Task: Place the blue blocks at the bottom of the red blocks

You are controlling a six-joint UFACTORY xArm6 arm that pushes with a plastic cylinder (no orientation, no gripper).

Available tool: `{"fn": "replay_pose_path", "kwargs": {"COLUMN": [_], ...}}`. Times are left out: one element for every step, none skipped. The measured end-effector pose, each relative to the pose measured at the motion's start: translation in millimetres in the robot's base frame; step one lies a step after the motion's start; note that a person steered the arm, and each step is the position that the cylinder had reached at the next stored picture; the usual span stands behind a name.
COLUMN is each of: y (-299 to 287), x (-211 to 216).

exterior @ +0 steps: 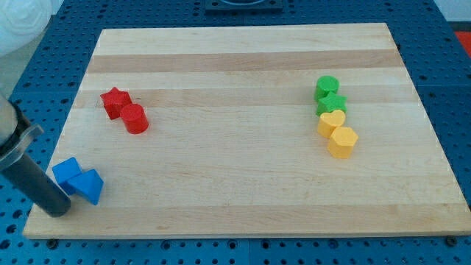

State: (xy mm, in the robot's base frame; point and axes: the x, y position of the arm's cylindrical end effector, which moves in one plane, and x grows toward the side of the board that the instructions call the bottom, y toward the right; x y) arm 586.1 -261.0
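Note:
A red star block (115,101) and a red cylinder (135,118) touch each other at the view's upper left of the wooden board (243,169). A blue cube (68,174) and a blue triangular block (90,185) sit together near the board's lower left corner, below the red blocks. My tip (57,210) is at the lower left corner, just left of and below the blue cube, close to it or touching it.
On the view's right, a green cylinder (327,87) and a green star (331,103) stand above a yellow heart (331,122) and a yellow hexagonal block (342,141) in a column. A blue perforated table surrounds the board.

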Motion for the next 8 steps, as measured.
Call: {"fn": "replay_pose_path", "kwargs": {"y": [0,0,0,1,2,15,47,75], "x": [-21,-37,-58,-76,-78,-78,-78,-78]}}
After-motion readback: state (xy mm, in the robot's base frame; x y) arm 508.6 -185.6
